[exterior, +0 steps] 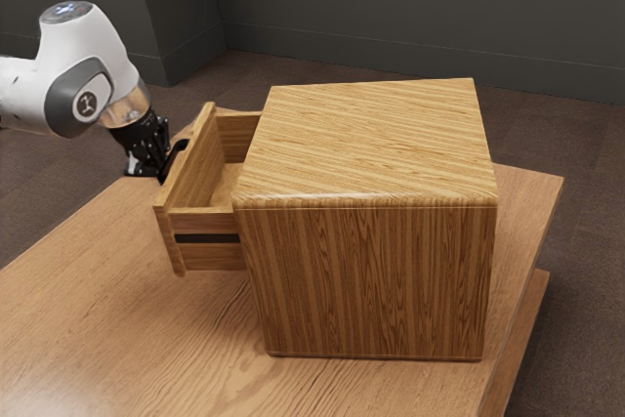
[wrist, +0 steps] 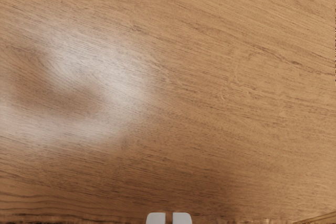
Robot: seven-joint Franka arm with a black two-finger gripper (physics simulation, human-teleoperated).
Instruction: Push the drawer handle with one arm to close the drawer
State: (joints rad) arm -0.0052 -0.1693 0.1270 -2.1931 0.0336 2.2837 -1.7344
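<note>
And here is the gripper (exterior: 153, 158), black and angled downward, left of centre in the exterior view, right up beside the outer face of the drawer front! The white arm (exterior: 90, 65) leans in from the upper left of the frame, a band of coppery sheen just above the black hand. Open or closed? The wrist view shows the fingertips close together, so the jaws look all but closed. The dark handle (exterior: 179, 147) sits on the outer side of the drawer front, just beside the gripper; whether the two are touching cannot be told. Now the drawer (exterior: 207, 225) itself: it stands out from the wooden cabinet (exterior: 371, 280), left of the frame's middle, its inside in plain sight from above and a dark strip (exterior: 207, 238) running along its near side wall. The cabinet takes the centre of the frame, upright, striped grain down its near side and slanting grain across the top, resting on the wooden table (exterior: 78, 280). Dark grey walls (exterior: 391, 7) rise at the top, brown floor (exterior: 586, 222) lies to the right. Over to the wrist view: brown wood grain runs across it, with a pale, cloudy glare on the left side!
</note>
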